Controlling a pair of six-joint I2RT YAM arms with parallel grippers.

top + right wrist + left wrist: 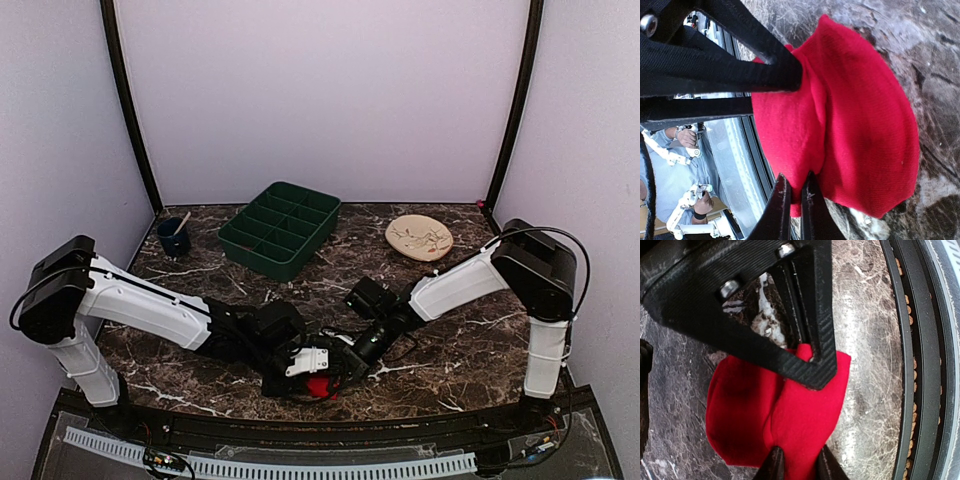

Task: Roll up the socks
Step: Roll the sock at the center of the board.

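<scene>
Right jaws tight on the socks (318, 386), left jaws still closing on them, near front edge of table (460, 360).

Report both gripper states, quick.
Left gripper: closing on an edge of the red socks.
Right gripper: closed, pinching the same socks bundle.

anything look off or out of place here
Nothing spilled or damaged. The socks lie bundled near the table's front edge, pinched by the right gripper, with the left gripper closing on them. The tray sits askew.
</scene>
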